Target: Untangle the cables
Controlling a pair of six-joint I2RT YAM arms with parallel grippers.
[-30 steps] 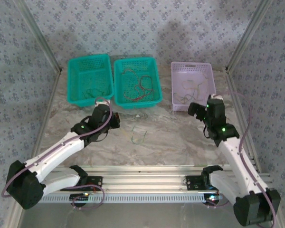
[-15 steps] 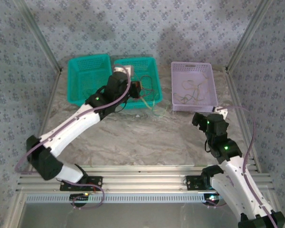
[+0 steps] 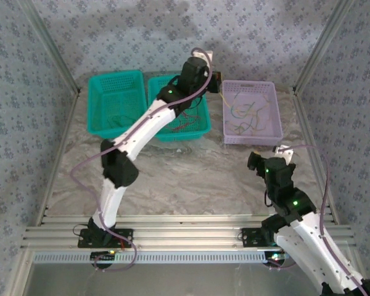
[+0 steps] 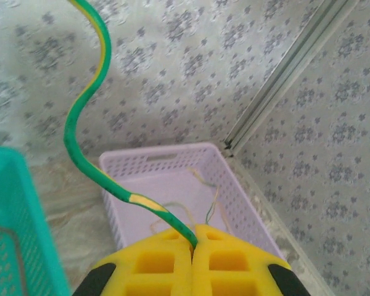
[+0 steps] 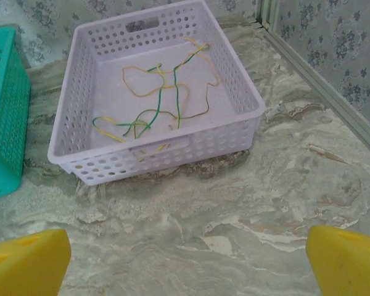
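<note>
Top external: left gripper [image 3: 214,79], pinching a green-yellow cable [image 4: 68,132], has swung from the marbled desk [image 3: 191,179] to the lilac basket [image 3: 250,82]. Right gripper [image 5: 185,259], spread, has pulled back. Patterned walls [image 3: 142,37] surround.

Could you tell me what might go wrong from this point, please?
1. The left jaws pinch the green-yellow cable at one spot, its long free length trailing; released here, it may drape over the purple basket's rim or miss it.
2. Dropped inside, it could retangle with the cables lying there.
</note>
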